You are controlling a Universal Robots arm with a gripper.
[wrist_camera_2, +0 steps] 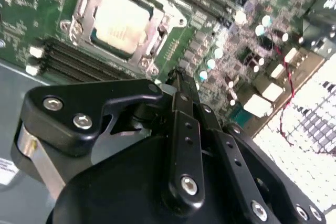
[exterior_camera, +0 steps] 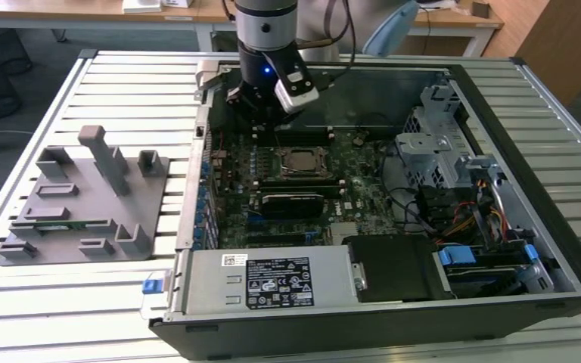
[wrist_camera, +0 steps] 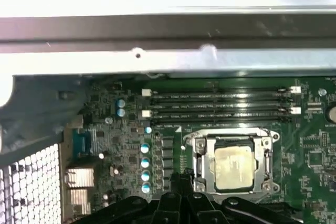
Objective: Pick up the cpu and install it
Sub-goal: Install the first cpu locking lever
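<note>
Exterior view: arm hangs over far-left part of the open PC case [exterior_camera: 532,98], gripper [exterior_camera: 253,113] low above the motherboard [exterior_camera: 361,181], just beyond the socket frame [exterior_camera: 302,162]. The cpu [exterior_camera: 301,161] sits inside that frame, pale metal top up; same in both wrist views, e.g. cpu [wrist_camera: 234,167] w/ frame [wrist_camera: 233,135] around it. Second wrist view: gripper [wrist_camera_2: 177,77] fingers pressed together, nothing between them, off to the side of the cpu [wrist_camera_2: 119,22], not touching. Judging by this, chip is already seated in socket; can't tell if frame is latched. Grey fixture [exterior_camera: 79,204] on exterior view's left, well apart.
</note>
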